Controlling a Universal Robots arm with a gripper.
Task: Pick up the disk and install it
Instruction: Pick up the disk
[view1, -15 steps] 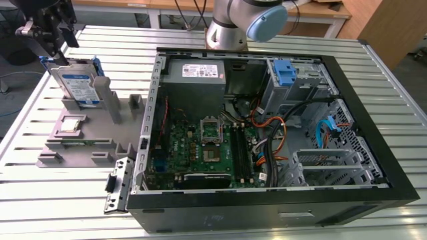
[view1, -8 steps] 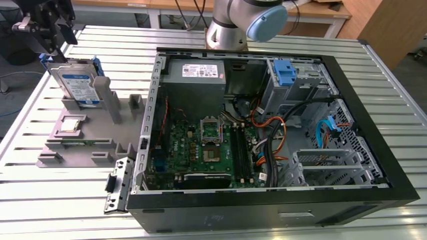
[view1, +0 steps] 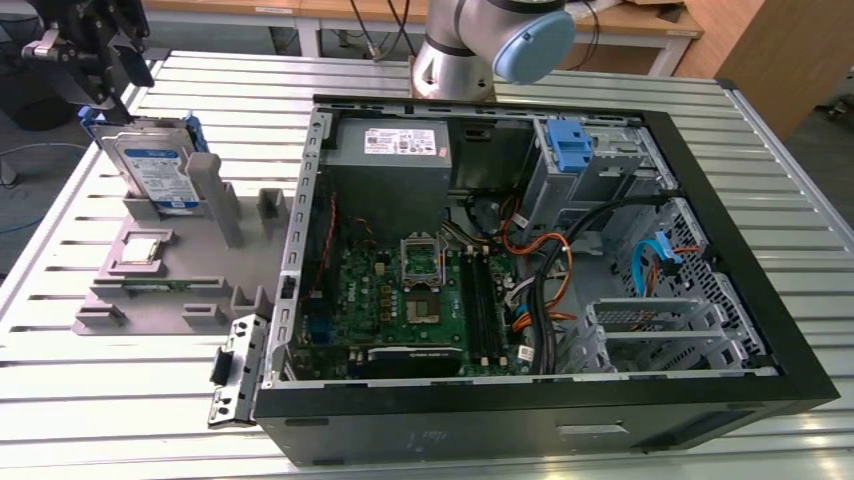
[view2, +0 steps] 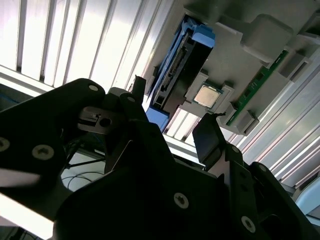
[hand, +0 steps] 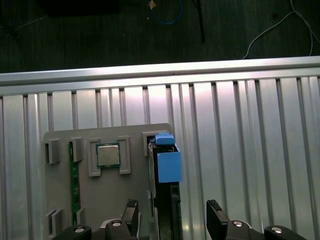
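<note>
Hovering above one upright disk (view1: 151, 166), one claw (hand: 172, 206) spreads two fingers (hand: 215, 209).

In the holder (view1: 174, 270) the disk (view1: 158, 172) stands on edge; above the holder hangs the gripper (view1: 118, 85); at the exterior view's right of the holder lies the computer case (view1: 534, 430)

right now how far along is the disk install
Nothing looks done yet: the disk stands upright in the grey holder, outside the computer case. In hand: the gripper hangs open just above it, not gripping. Pickup and install both remain.
</note>
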